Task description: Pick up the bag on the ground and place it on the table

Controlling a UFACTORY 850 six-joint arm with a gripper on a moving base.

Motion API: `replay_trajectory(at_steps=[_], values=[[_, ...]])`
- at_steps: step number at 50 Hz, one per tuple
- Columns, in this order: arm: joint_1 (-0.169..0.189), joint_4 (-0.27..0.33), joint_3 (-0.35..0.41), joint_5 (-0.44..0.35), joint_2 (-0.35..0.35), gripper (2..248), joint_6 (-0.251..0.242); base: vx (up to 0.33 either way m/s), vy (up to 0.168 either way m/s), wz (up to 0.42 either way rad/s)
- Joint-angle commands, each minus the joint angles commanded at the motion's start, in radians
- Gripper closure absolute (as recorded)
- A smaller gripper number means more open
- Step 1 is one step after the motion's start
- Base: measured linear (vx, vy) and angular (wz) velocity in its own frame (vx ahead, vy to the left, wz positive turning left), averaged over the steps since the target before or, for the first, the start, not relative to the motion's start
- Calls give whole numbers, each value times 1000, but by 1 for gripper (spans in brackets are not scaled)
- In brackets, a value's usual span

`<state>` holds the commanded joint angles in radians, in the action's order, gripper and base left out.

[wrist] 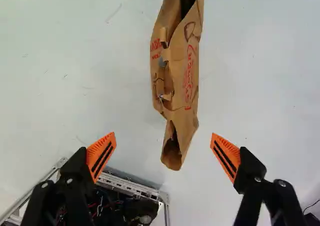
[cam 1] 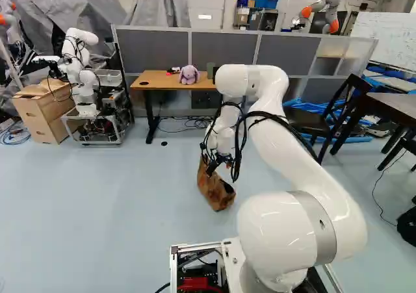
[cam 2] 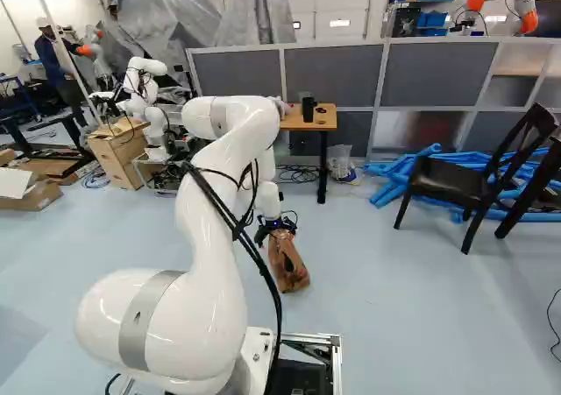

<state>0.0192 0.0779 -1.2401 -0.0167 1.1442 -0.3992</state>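
Note:
My gripper (cam 1: 213,165) hangs low over the floor at the upper end of the brown paper bag (cam 1: 216,193). In the right base view, the bag (cam 2: 287,267) shows just below the gripper (cam 2: 276,227). The wrist view has the gripper (wrist: 163,148) open wide, an orange pad on each side. The bag (wrist: 176,80), creased and with red print, stretches ahead from the space between the fingertips; neither finger touches it. The wooden table (cam 1: 153,80) stands farther off against the partition, with a purple plush toy (cam 1: 189,75) on it.
Another robot (cam 1: 80,72) stands at the left beside wooden boxes (cam 1: 44,110). To the right are a black chair (cam 2: 447,183), blue tubes (cam 2: 386,169) and a dark table (cam 1: 393,106). A dark cup (cam 2: 308,109) is on the wooden table. Grey partitions (cam 2: 333,71) run behind.

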Motion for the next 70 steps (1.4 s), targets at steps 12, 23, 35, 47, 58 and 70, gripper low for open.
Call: replay_trajectory(at_steps=[12,23,35,47,58,70], values=[[0,0,-60,0,54,3,0,0,0,0],[-1,0,-116,0,104,3,0,0,0,0],[-1,0,-178,0,158,3,0,0,0,0],[-1,0,-236,0,209,3,0,0,0,0],[-2,0,-275,0,251,3,0,0,0,0],[-2,0,-316,0,296,3,0,0,0,0]])
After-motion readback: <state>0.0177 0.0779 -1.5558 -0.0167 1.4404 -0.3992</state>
